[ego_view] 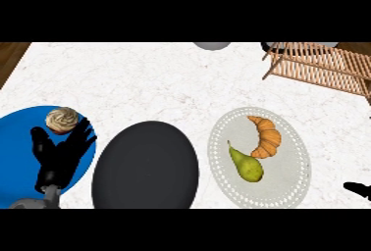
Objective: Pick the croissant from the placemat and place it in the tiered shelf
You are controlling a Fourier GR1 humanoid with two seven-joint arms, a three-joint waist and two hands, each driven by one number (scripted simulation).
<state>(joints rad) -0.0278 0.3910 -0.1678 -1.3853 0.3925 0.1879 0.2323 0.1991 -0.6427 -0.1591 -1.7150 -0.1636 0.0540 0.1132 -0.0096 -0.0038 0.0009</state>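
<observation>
1. On the pale round placemat point(290, 191) at the right of the counter, the croissant point(265, 137) lies untouched, just beside a green pear point(246, 164)
2. Nothing has been picked up; the wooden tiered shelf point(326, 66) at the far right corner holds nothing that can be seen
3. Left hand point(61, 154) rests over the blue plate point(18, 127) near a cupcake point(62, 119), fingers straight, holding nothing
4. Right hand point(358, 189) barely shows at the right edge; its fingers cannot be judged
5. Reaching, grasping, carrying and placing all remain
</observation>
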